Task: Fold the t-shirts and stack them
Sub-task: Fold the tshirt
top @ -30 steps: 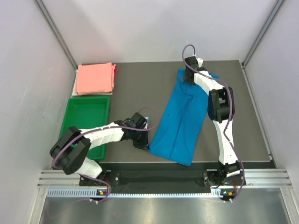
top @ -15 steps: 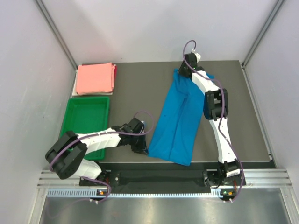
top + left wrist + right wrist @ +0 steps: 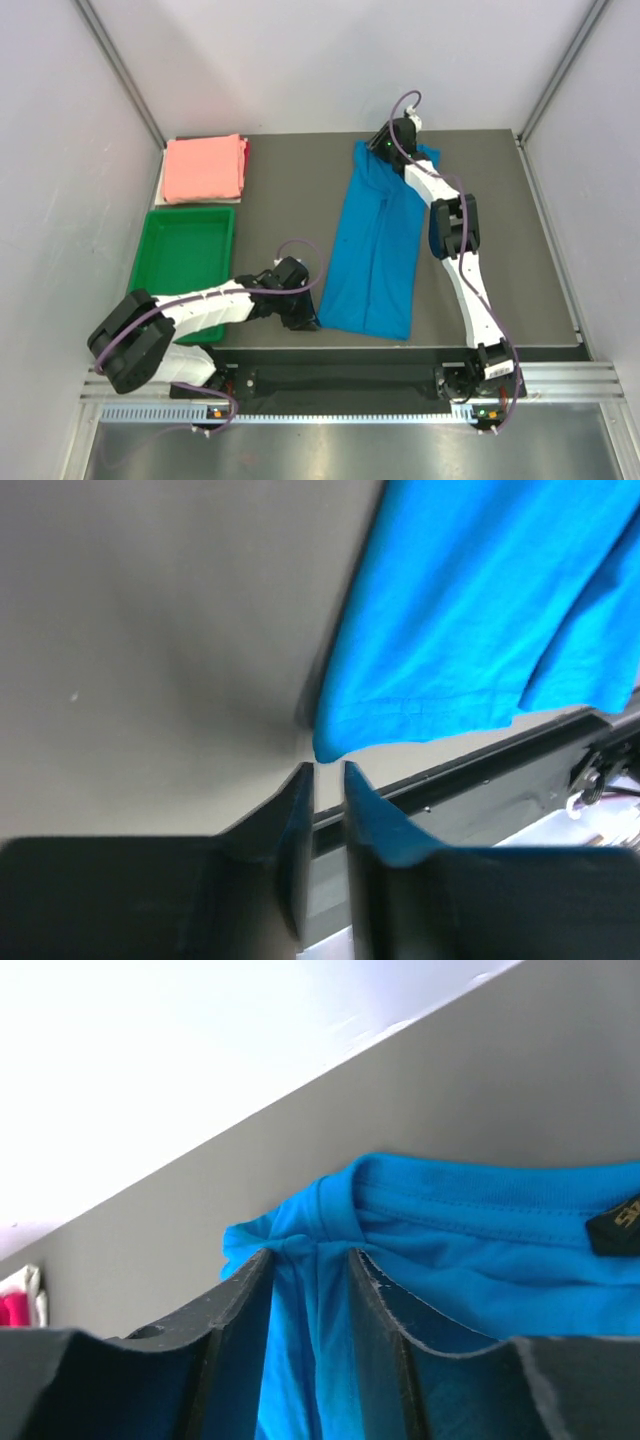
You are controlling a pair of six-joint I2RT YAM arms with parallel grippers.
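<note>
While the right gripper (image 3: 308, 1252) is parted at the bunched collar of the blue t-shirt (image 3: 375, 250) at the far edge of the table (image 3: 290, 190), the shirt runs flat back toward the near edge. Left gripper (image 3: 328, 770) sits slightly parted and empty, the hem corner just beyond its tips. Pink t-shirt (image 3: 204, 168): folded, far-left corner.

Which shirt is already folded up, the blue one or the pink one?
The salmon pink cloth t-shirt, a neat square in the far left corner. The bright blue cloth t-shirt lies long and stretched out.
</note>
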